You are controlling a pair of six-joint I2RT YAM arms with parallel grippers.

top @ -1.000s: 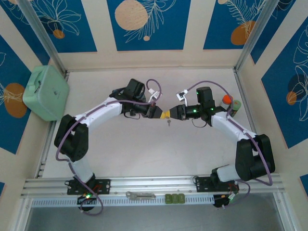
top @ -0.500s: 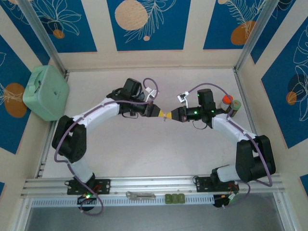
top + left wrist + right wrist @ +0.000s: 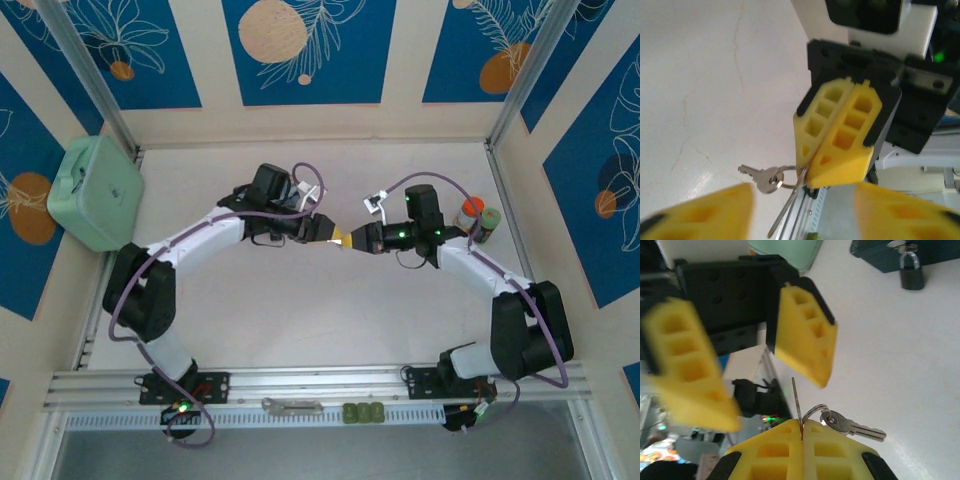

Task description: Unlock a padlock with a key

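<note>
From above, we see both arms reaching toward each other over the pale table (image 3: 300, 310). The left gripper (image 3: 322, 231) and the right gripper (image 3: 353, 240) meet tip to tip near the table's middle. In the right wrist view, the right gripper's yellow plastic fingers (image 3: 832, 450) are pressed together on a thin silver metal key (image 3: 797, 405). We see the key edge-on, with its blade sticking out past the fingertips. A small wire ring (image 3: 812, 410) hangs from the pinched key, and a second silver key (image 3: 852, 426) dangles from the ring just above the table. The left wrist view shows the same pinch from the other side, with the closed yellow wedge, the ring and the dangling key (image 3: 760, 177). The left gripper's yellow fingers (image 3: 805, 335) are spread wide and hold nothing, and the pinched key points into the gap between them. The small dark padlock (image 3: 912, 271) with a silvery shackle stands on the table well apart from both grippers. It is right against a dark teal box (image 3: 880, 252), and we cannot tell whether its shackle is hooked through the box. A mint-green plastic case (image 3: 95, 190) sits at the table's left edge. Two small containers, one orange-capped and one green-capped (image 3: 478, 217), stand beside the right arm.
</note>
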